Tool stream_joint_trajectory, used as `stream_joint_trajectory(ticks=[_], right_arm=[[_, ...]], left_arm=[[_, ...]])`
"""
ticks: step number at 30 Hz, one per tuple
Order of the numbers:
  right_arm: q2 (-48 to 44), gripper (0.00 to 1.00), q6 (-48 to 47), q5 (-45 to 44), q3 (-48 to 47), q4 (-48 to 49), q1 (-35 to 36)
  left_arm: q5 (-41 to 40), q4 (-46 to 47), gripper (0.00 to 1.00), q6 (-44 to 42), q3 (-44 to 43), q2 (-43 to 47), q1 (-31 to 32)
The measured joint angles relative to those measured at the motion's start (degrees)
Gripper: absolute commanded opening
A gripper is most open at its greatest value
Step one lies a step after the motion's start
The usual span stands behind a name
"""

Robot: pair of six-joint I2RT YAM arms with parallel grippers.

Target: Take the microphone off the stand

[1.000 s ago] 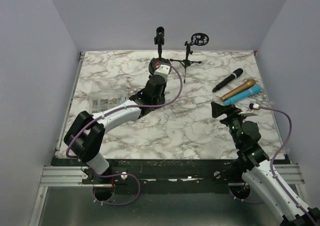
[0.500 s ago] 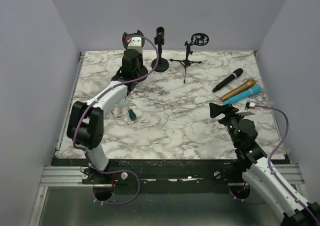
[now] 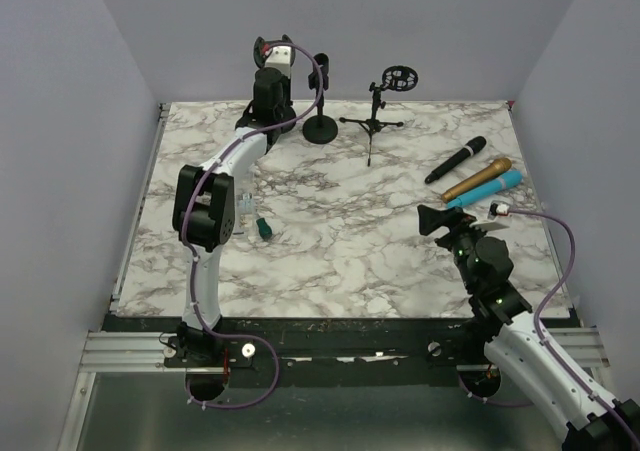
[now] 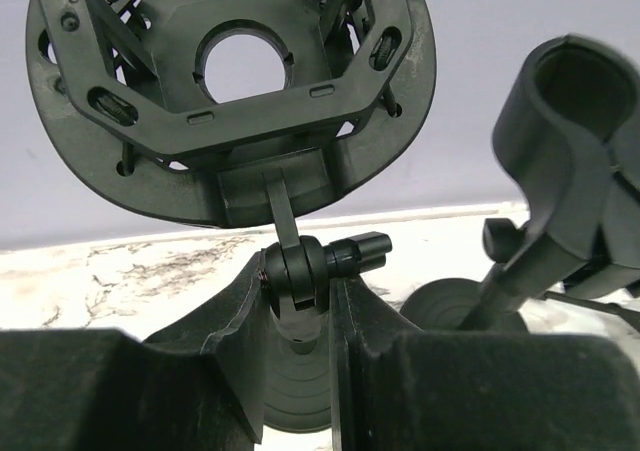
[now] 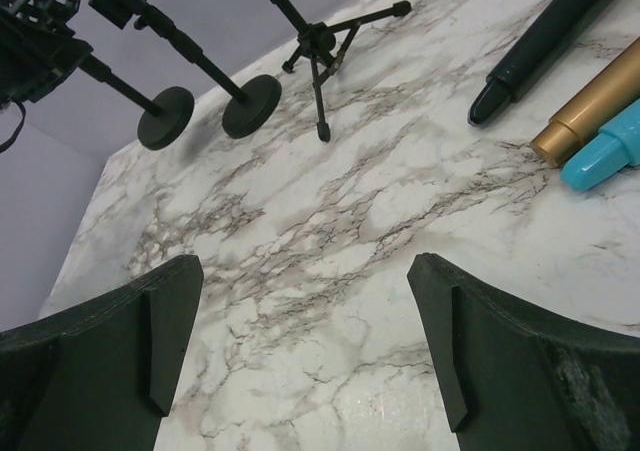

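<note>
Worryingly, the left end effector [image 4: 300, 309] grips the swivel of the empty shock-mount stand [image 4: 230, 101] at 11 o'clock, the right end effector [image 5: 300, 281] gapes idle, and the microphones [image 3: 478, 179] lie on the bench [image 3: 350, 251] at 3 o'clock, so any tug may topple that stand onto the neighbouring clip stand [image 4: 570, 151].

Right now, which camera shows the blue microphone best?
The top view: the blue microphone lies whole beside the gold microphone. The right wrist view catches only one end; the left wrist view misses it.
</note>
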State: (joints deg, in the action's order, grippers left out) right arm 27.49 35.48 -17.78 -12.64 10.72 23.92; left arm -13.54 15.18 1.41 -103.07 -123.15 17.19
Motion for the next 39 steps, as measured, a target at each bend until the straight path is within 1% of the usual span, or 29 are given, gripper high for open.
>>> stream_joint_trajectory(ticks=[4, 8, 9, 11, 13, 14, 15, 19, 20, 21, 25, 26, 30, 34, 36, 39], right_arm=[[1.79, 0.94, -0.02, 0.02, 0.17, 1.49, 0.00], [3.80, 0.94, -0.02, 0.02, 0.20, 2.27, 0.00], [4.09, 0.94, -0.02, 0.02, 0.26, 2.34, 0.00], [4.22, 0.94, -0.02, 0.04, 0.68, 2.51, 0.00], [4.24, 0.94, -0.02, 0.04, 0.83, 2.78, 0.00], [4.33, 0.94, -0.02, 0.07, 0.83, 2.99, 0.00], [4.42, 0.94, -0.04, 0.07, 0.83, 3.19, 0.00], [5.03, 0.94, -0.04, 0.07, 0.83, 3.28, 0.00], [5.01, 0.94, -0.07, 0.07, 0.83, 3.21, 0.00], [4.96, 0.94, -0.07, 0.07, 0.83, 3.08, 0.00], [3.65, 0.94, -0.44, 0.28, 0.74, 2.60, 0.00], [3.28, 0.94, -0.50, 0.35, 0.59, 2.49, 0.00], [2.51, 0.94, -0.61, 0.90, -0.96, 0.90, 0.00], [2.34, 0.95, -0.42, 1.70, -2.73, -2.08, 0.00], [2.38, 0.95, -0.37, 2.27, -3.32, -3.80, 0.00], [2.95, 0.95, -0.20, 3.54, -4.28, -6.62, 0.00]], left_arm=[[-0.87, -1.22, 0.06, -0.61, -0.55, -1.49, -0.61], [-1.05, -1.44, 0.13, -0.28, -0.52, -2.56, -0.81], [-1.05, -1.49, 0.16, -0.09, -0.52, -2.67, -0.92], [-1.07, -1.46, 0.25, 0.42, -0.15, -2.67, -0.98], [-1.25, -0.96, 0.28, 1.05, 0.37, -2.67, -1.01], [-1.33, -0.94, 0.32, 1.29, 0.50, -2.67, -1.01], [-1.40, -1.01, 0.41, 1.55, 0.61, -2.69, -1.05], [-1.70, -0.83, 0.73, 2.36, 0.61, -2.78, -1.22], [-1.88, -0.55, 0.79, 2.51, 0.68, -2.78, -1.29], [-2.19, 0.26, 0.83, 2.75, 1.11, -2.67, -1.33], [-2.60, 1.16, 0.94, 4.09, 6.05, 0.22, -1.40], [-2.71, 1.07, 0.98, 4.55, 7.69, 1.31, -1.38], [-2.21, -0.46, 0.98, 9.90, 15.10, 8.02, -1.46], [-1.22, -6.73, 0.99, 19.19, 20.00, 15.67, -1.49], [0.09, -8.92, 0.99, 23.45, 22.91, 19.80, -1.49], [3.96, -9.77, 0.98, 28.76, 30.47, 27.58, -1.49]])
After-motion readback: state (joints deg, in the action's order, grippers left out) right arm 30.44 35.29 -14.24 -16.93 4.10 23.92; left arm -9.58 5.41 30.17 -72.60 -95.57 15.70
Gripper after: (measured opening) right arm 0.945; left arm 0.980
